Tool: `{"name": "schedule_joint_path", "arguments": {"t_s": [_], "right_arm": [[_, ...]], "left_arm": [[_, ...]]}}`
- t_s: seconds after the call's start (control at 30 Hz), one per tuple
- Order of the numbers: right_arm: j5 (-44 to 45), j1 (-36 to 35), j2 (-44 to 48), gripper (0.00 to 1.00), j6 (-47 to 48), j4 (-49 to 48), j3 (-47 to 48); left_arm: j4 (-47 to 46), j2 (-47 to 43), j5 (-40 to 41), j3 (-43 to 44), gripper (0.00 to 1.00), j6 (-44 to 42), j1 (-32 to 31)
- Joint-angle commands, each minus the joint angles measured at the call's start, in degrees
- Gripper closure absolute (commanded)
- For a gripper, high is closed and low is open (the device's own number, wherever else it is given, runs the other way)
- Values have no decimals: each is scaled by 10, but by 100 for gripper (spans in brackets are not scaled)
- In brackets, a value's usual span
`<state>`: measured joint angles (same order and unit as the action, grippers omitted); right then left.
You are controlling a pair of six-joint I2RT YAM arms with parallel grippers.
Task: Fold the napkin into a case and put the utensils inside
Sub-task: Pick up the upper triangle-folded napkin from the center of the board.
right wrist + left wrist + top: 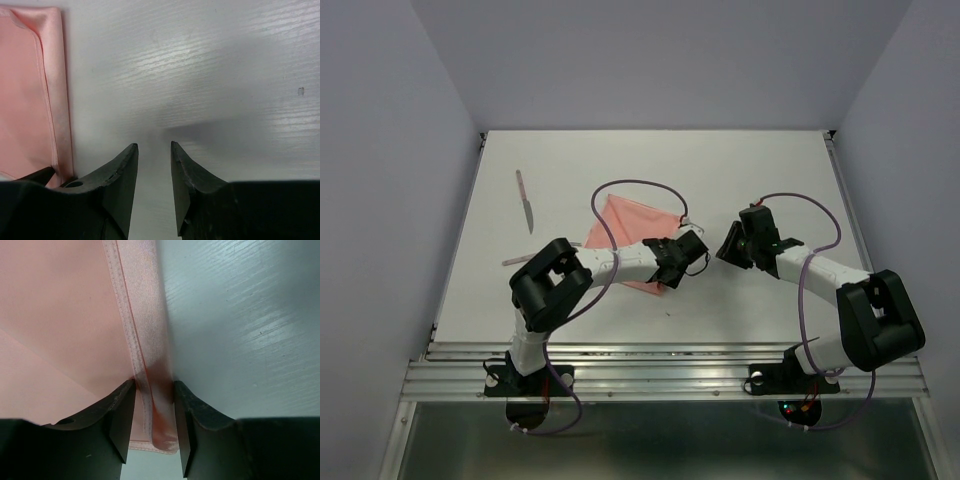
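The salmon-pink napkin [632, 228] lies flat on the white table [770, 170] near the middle, and the left gripper [154, 427] is down at its right edge, its two jaws straddling the hemmed border with cloth between them. The right gripper [154, 170] hovers over bare table just beside that same edge, jaws parted with nothing between them. A knife [525, 200] lies well apart, far left.

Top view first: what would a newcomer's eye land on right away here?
The salmon-pink napkin at the table's centre, with the left gripper at its right hem, jaws straddling the folded edge. The right gripper hangs just right of the cloth, holding nothing. Two utensils lie to the left.
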<state>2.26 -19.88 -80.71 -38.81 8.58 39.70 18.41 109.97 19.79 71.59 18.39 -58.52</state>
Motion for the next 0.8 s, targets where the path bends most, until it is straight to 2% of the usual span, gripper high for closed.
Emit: {"name": "schedule_joint_path", "arguments": {"t_s": [0.0, 0.07, 0.13, 0.17, 0.3, 0.37, 0.43, 0.47, 0.57, 0.77], "right_arm": [[-17, 4, 6, 62, 7, 1, 21], [-55, 4, 2, 61, 8, -9, 23], [-87, 4, -3, 57, 8, -31, 21], [-120, 4, -15, 53, 2, -56, 21], [-159, -2, -58, 40, -18, -102, 39], [-168, -2, -76, 37, -33, -128, 50], [-183, -2, -103, 36, -43, -140, 59], [-189, -8, -112, 36, -50, -149, 68], [-195, -8, -133, 35, -69, -166, 71], [-227, -8, -161, 31, -118, -227, 59]], "left_arm": [[8, 6, 2, -24, 54, -14, 11], [9, 6, -1, -28, 57, -15, 13], [4, 4, -11, -33, 65, -15, 17], [2, 2, -13, -39, 66, -15, 21], [-3, -7, -19, -47, 67, -14, 29], [-6, -14, -22, -50, 69, -16, 32], [-9, -19, -27, -52, 78, -18, 37], [-10, -21, -28, -53, 86, -19, 39], [-14, -33, -31, -55, 99, -20, 46], [-32, -70, -62, -65, 100, -26, 69]]}}
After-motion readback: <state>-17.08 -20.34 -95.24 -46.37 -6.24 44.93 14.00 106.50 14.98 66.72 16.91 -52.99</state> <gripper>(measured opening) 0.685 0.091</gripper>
